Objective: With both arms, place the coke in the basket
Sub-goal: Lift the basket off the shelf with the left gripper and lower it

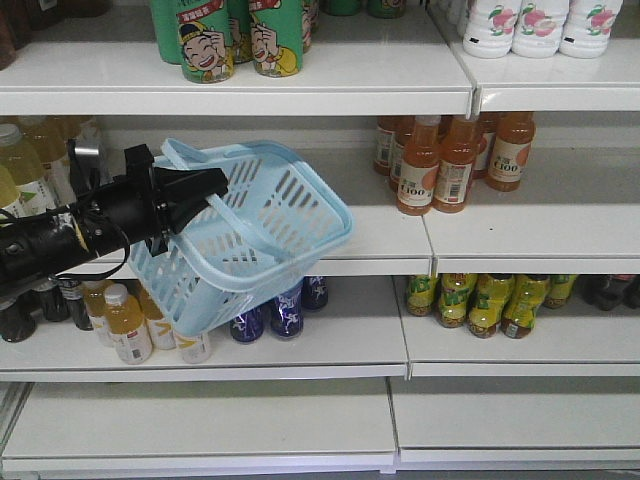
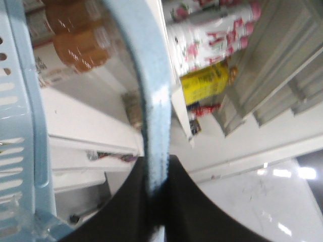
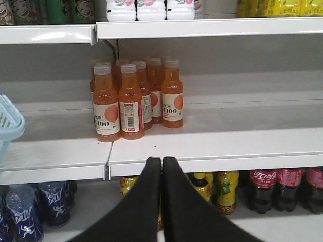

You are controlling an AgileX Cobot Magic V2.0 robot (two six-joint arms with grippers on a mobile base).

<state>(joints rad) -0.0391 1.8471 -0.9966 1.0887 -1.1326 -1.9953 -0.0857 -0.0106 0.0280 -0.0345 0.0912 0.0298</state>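
The black left arm (image 1: 60, 235) clenches its jaws on a loop handle (image 2: 151, 126) of the tilted light blue slotted plastic basket (image 1: 270, 215); the right arm (image 3: 161, 161), jaws pressed together empty, faces orange juice bottles (image 3: 131, 101), the red-labelled plastic coke bottles in view at lower right.

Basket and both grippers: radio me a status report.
Left gripper shut on basket handle, basket hanging tilted. Right gripper shut, empty, facing orange juice bottles. Coke in view: plastic cola bottles below.
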